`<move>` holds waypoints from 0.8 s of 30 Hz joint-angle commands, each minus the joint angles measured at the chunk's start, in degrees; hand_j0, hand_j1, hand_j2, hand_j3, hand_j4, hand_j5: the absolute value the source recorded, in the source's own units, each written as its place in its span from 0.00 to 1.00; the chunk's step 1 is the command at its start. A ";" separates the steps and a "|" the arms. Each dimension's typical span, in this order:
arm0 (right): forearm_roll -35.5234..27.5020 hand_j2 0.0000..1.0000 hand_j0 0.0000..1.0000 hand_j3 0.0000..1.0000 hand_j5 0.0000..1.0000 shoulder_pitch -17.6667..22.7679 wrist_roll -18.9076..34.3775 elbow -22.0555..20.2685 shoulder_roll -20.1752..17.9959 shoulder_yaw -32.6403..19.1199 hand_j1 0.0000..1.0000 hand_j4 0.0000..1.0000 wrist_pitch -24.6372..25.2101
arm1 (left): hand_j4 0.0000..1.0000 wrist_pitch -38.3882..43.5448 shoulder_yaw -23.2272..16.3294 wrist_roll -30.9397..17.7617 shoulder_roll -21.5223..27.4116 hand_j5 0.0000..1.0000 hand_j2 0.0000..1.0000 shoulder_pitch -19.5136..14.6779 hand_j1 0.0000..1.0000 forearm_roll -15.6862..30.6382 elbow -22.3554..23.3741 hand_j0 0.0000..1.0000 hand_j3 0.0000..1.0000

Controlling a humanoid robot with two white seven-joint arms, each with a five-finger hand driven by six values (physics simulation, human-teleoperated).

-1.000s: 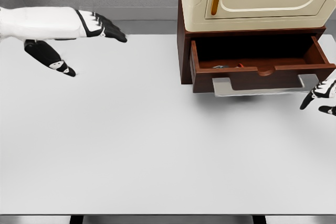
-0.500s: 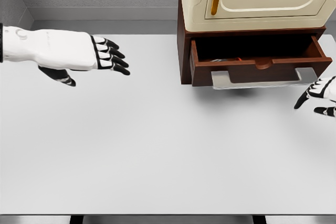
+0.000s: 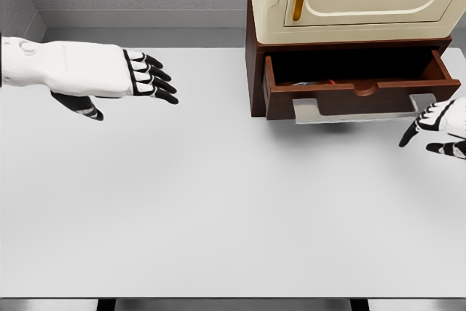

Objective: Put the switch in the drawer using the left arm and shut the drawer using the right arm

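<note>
Now: right hand (image 3: 437, 127) sits at the right edge of the head view, fingers loosely spread, holding nothing. The drawer (image 3: 362, 85) stands open out of the brown cabinet base (image 3: 254, 71). Its front panel (image 3: 362, 99) lies just up and to the left of this hand, with the pale handle bar (image 3: 359, 111) along its lower edge; the bar's right end is nearest the fingertips, close but seemingly not touching.

Long axis of the front panel runs left-right across the view, so a closing push should, by my reading, go away from the robot, square to that axis. The hand is off toward the panel's right end, not its middle; a push from there could skew the drawer.

Switch (image 3: 314, 83): only a small grey-and-red sliver shows inside the drawer, behind the front panel, left of the hand. Probably the switch, too little visible to be sure.

Left hand (image 3: 131, 76) hovers well apart, far to the left over the white table (image 3: 218, 202), fingers extended, palm empty. Right hand is clearly the nearer one. Placing step looks done; closing remains.
</note>
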 commanded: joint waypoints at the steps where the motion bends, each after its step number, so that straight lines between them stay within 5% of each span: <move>1: -0.09 0.59 0.59 0.59 0.59 0.00 -0.02 0.25 0.38 1.27 0.59 0.59 0.15 | 1.00 0.16 0.06 0.02 0.14 1.00 1.00 0.00 1.00 0.38 0.08 1.00 1.00; 6: 0.43 0.59 0.59 0.59 0.59 -1.14 -0.02 1.40 3.46 1.54 0.59 0.59 0.15 | 1.00 0.16 0.06 0.02 0.23 1.00 1.00 0.18 1.00 1.08 0.17 1.00 1.00; 24: 0.61 0.59 0.59 0.59 0.59 -6.94 -0.02 2.01 4.69 5.14 0.59 0.59 0.15 | 1.00 0.16 0.06 0.02 0.58 1.00 1.00 0.18 1.00 1.17 0.17 1.00 1.00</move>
